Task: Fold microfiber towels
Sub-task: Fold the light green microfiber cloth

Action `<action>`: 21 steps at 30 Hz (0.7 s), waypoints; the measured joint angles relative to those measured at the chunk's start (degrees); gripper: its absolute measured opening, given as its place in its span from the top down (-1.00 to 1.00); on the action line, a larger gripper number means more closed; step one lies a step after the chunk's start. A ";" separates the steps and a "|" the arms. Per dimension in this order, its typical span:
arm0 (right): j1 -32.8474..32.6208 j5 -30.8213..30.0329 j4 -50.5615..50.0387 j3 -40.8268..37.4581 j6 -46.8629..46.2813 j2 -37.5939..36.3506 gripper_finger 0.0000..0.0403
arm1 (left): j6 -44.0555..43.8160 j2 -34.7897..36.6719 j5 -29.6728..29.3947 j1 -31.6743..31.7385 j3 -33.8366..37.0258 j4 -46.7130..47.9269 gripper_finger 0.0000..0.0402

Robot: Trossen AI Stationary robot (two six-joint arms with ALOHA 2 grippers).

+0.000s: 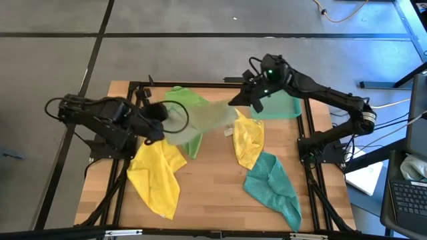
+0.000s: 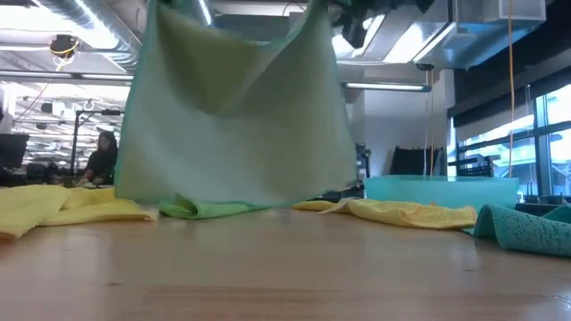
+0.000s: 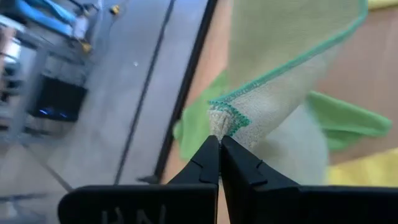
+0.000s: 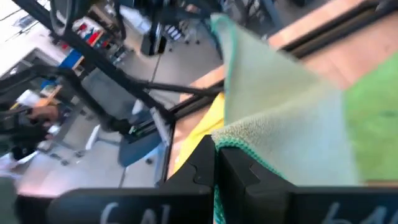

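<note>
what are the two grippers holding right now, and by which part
Both hold the pale green towel, stretched in the air between them. The left gripper pinches one hemmed corner, and the right gripper pinches the hemmed edge at the other end.

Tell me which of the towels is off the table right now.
The pale olive-green towel: it hangs stretched between the left gripper and right gripper, both jaws shut on its corners. The yellow, bright green and teal ones lie on the table.
</note>
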State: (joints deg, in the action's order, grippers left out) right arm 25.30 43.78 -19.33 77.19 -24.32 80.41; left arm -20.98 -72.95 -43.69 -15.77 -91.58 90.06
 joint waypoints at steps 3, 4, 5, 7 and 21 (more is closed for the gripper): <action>-1.26 5.73 0.05 0.00 -3.10 1.32 0.96 | -4.74 1.84 4.94 -0.44 1.69 -0.08 1.00; -1.93 8.28 -0.23 0.00 -4.14 1.60 0.96 | -6.60 2.06 6.42 -1.07 1.85 -0.06 1.00; -2.68 10.91 -0.81 0.00 -5.19 1.71 0.96 | -8.28 2.16 7.56 -1.90 1.87 -0.15 1.00; -4.24 16.32 -3.18 0.00 -6.94 1.67 0.96 | -10.57 2.21 9.37 -4.30 1.87 -1.21 1.00; -19.19 17.20 -36.18 -6.55 8.12 1.63 0.96 | -32.12 -6.97 12.91 -23.96 1.84 -13.05 1.00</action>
State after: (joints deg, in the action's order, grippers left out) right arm 6.11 60.98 -55.51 70.64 -16.21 82.04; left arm -53.10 -79.92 -30.78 -39.73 -89.73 77.01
